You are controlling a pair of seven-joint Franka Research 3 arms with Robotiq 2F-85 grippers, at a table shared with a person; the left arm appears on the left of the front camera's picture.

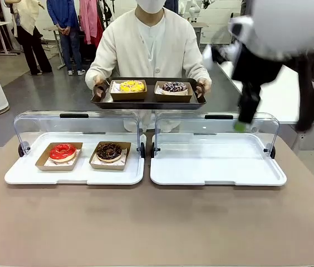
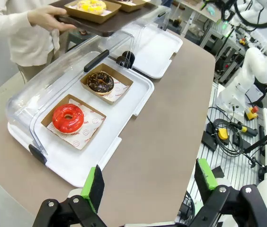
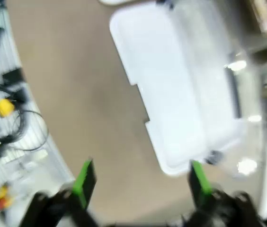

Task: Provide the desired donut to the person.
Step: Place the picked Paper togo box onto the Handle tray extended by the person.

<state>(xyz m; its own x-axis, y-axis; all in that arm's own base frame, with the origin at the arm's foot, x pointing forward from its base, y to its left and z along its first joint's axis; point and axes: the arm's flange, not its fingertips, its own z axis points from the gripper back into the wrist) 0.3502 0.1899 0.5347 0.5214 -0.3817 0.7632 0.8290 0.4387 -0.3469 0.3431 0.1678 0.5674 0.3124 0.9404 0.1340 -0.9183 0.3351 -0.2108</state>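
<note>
Counter (image 1: 157,222) carries two white trays: left tray (image 1: 73,173) holds two donuts, red donut (image 1: 62,151) and chocolate donut (image 1: 109,151); right tray (image 1: 218,167) bare. Person (image 1: 151,44) behind holds dark tray (image 1: 148,102) with two more, yellow donut (image 1: 131,86) and sprinkled donut (image 1: 173,87). Left hand (image 2: 147,182) wide, holding nothing. Right hand (image 3: 140,182) blurred, wide, holding nothing.

1. The table (image 1: 157,228) has a matt, smooth brown top.
2. Both display trays (image 1: 218,164) look like smooth white plastic, each with a clear glossy plastic lid (image 1: 76,123).
3. The red donut (image 1: 62,151) wears shiny glaze; the chocolate donut (image 1: 109,151) is duller.
4. Each sits in a brown cardboard box (image 1: 42,159) lined with printed paper.
5. The person's (image 1: 148,47) cardigan is soft cream knit cloth.
6. The serving tray (image 1: 148,103) is dark and slightly glossy.
</note>
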